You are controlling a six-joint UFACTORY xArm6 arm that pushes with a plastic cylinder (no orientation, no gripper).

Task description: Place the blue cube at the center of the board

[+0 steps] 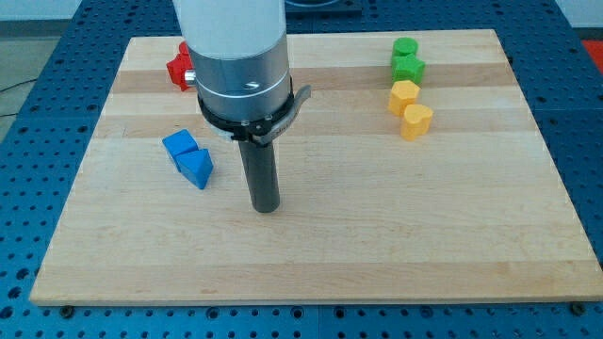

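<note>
Wooden board (311,254) on a blue perforated table (28,311). Wide bare wood across the view's bottom half and centre, plenty of room to slide.

No jaws on this arm, so nothing is clamped or held; it ends in a dark rod. My tip (267,209) sits on the board near centre, slightly toward the view's left, touching no block.

Blue cube (180,144) is in the view's left half, up and left of my tip, clear gap between them. It looks turned diagonal to the board edges; no long axis to give. Blue triangular block (196,168) touches its lower right side.

Red block (178,66) at the view's top left, partly hidden by the arm (236,56). At the view's top right, two green blocks (407,59) stacked in a column above two yellow blocks (411,108), near the top edge, well apart from the blues.
</note>
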